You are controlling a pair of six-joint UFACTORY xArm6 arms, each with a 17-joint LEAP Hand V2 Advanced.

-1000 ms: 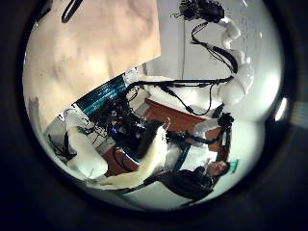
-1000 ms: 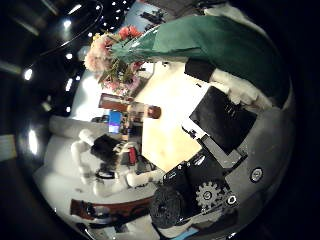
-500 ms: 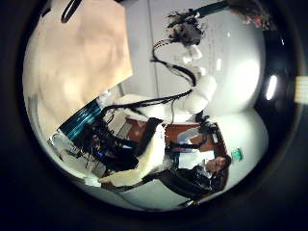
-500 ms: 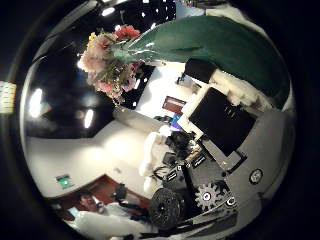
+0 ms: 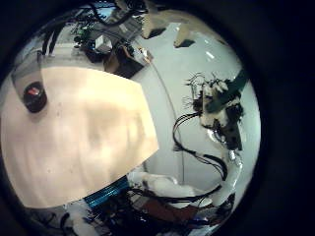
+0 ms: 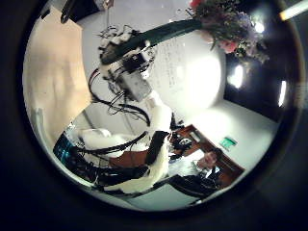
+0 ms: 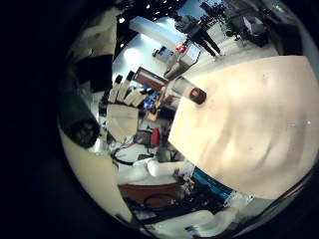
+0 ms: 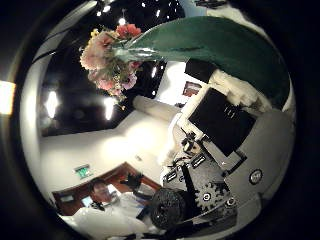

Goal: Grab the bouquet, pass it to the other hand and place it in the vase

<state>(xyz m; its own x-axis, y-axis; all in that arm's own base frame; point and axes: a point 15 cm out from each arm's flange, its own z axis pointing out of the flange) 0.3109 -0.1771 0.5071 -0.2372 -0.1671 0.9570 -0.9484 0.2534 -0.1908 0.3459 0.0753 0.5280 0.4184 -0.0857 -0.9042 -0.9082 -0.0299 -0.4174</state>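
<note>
The bouquet [image 8: 110,55], pink and red flowers on a long green wrapped stem [image 8: 210,45], lies close across my right palm, and my right hand's fingers [image 8: 225,118] curl beside the wrap. In the left thumb side palm view my right hand [image 6: 130,69] holds the bouquet [image 6: 223,19] up in the air, flowers pointing away from the arm. My left hand [image 7: 125,102] appears in the right little finger side palm view with straight fingers and nothing in it. The clear glass vase with a dark base [image 5: 35,95] stands upright on the table [image 5: 89,138], also seen as the vase [image 7: 196,95].
The pale wooden table [image 7: 254,119] lies below both hands, bare apart from the vase near one edge. Desks, screens and room clutter [image 6: 178,154] stand beyond the table.
Both palm views have swung round. In the left palm view my right hand with the bouquet has come closer and larger. The bouquet keeps its place in the right hand.
</note>
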